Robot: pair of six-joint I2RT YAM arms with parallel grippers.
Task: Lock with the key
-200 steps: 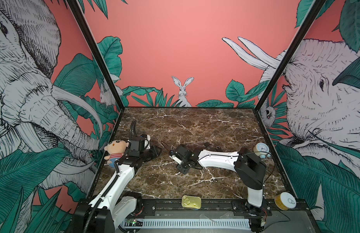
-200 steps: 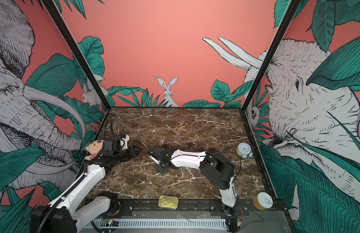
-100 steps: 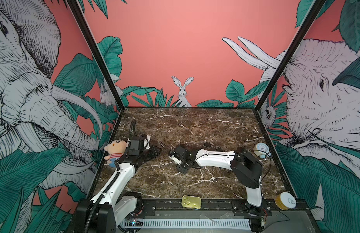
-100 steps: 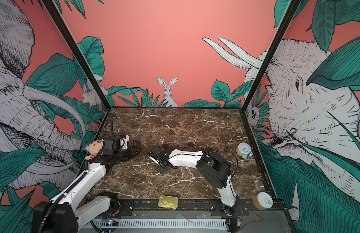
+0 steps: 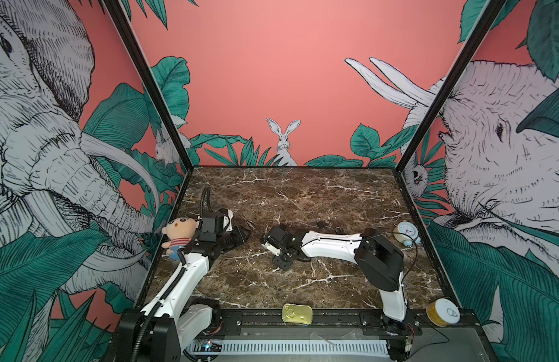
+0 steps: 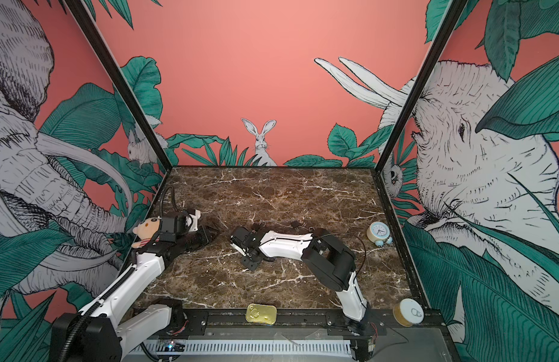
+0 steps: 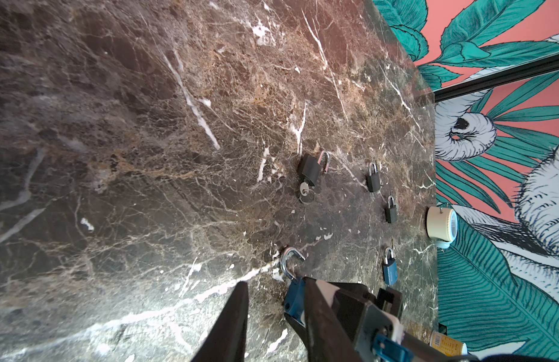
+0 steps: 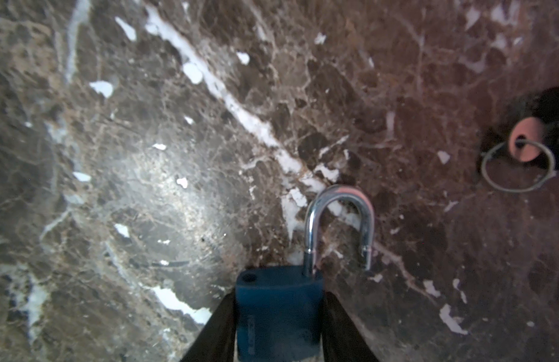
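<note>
Top views: right gripper (image 5: pixel 282 261) is low over the marble table (image 5: pixel 303 200), with its jaws hidden under its own wrist. The blue padlock can't be made out from up here. The left gripper (image 5: pixel 242 236) faces it across a short gap, jaw state unreadable here. Versus a second ago, the right gripper sits slightly lower. The left arm reads unchanged.

Left wrist: left gripper fingers stand spread, bare marble between them, nothing clamped. The blue padlock (image 7: pixel 293 296) is just beside one finger, body half hidden behind it; can't tell if they touch. Ahead of the fingertips, well apart, is a black padlock (image 7: pixel 310 167) with the key (image 7: pixel 304 189) in its base, ring attached.

Right wrist: right gripper pinches the blue padlock by its body sides, lower body cut off at the frame edge. The shackle (image 8: pixel 340 219) is raised, one leg out of the body. The key is blurred, off to one side beyond the fingertips, and the black padlock is mostly in shadow.
</note>
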